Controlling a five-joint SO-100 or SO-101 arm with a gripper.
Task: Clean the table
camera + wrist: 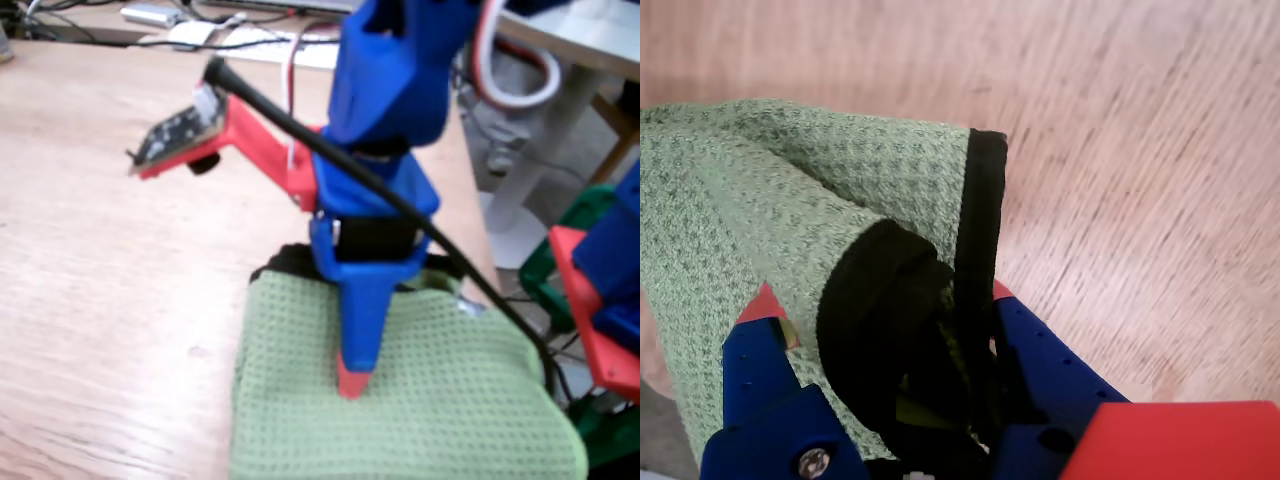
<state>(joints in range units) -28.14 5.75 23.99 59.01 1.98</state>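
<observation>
The fingers (880,330) stand wide apart around a bunched, black-edged fold of the green waffle-weave cloth (420,400). Soft and limp, it lies at the wooden desk's (110,300) 5 o'clock corner, likely best held by that hem.

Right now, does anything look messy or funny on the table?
The green cloth looks rumpled: in the wrist view its black-edged corner is folded and bunched up between the gripper fingers instead of lying flat. In the fixed view it hangs over the table edge at its near right corner. Nothing looks spilled or broken.
</observation>
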